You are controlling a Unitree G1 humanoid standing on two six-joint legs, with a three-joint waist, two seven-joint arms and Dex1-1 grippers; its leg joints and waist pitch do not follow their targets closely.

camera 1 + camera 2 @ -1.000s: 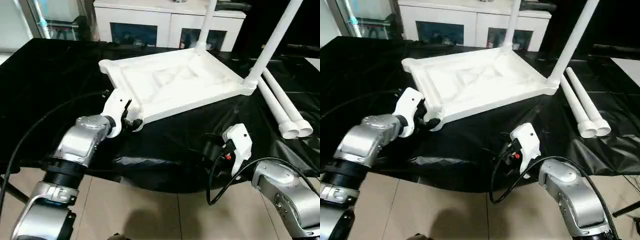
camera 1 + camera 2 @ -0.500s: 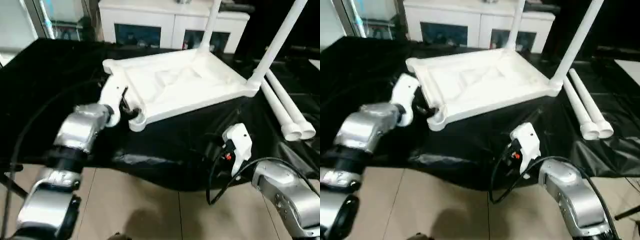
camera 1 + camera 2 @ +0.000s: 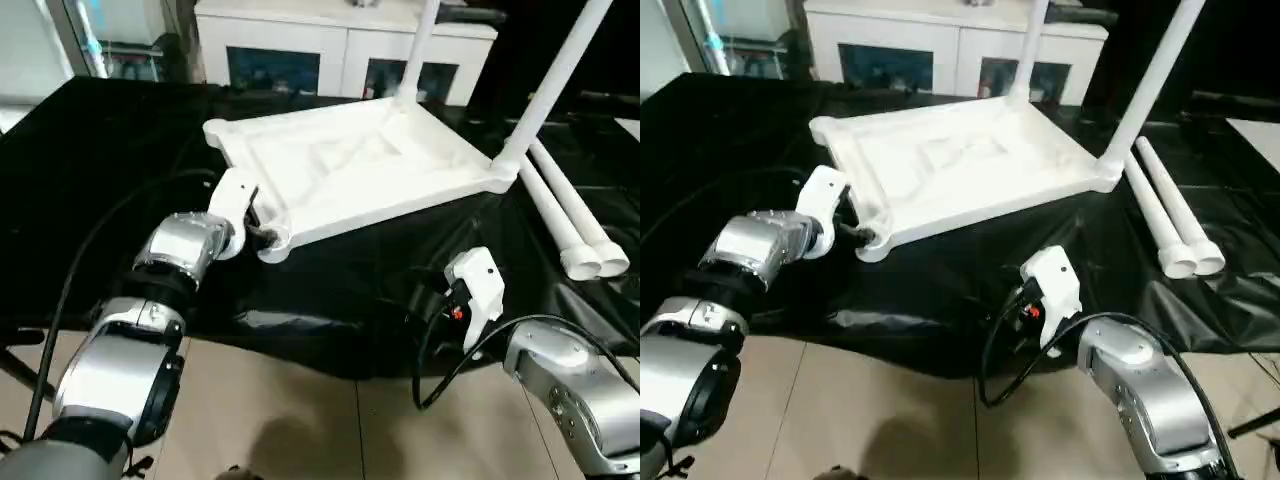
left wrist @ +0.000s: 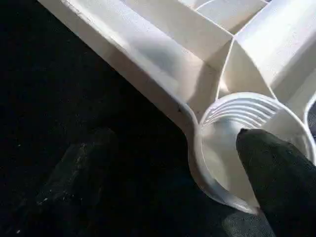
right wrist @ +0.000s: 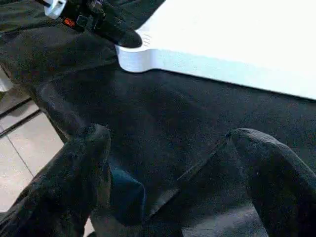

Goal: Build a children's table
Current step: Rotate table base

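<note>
tabletop [image 3: 350,170] lies underside up on the black sheet [image 3: 90,150], centre of the head view; two legs [image 3: 555,85] stand in its far sockets at 1 o'clock, two spare legs [image 3: 570,215] lie at 3 o'clock.

risk, as a guess: the grip is on the thin socket rim only, so a pull may slip off or skid the top and tip the standing legs.

left gripper [image 4: 163,163] at 9 o'clock, spread across the near corner socket [image 4: 247,143]: one finger inside, one outside. right gripper [image 5: 168,173] at 5 o'clock, wide apart, holding nothing, over the sheet.
</note>
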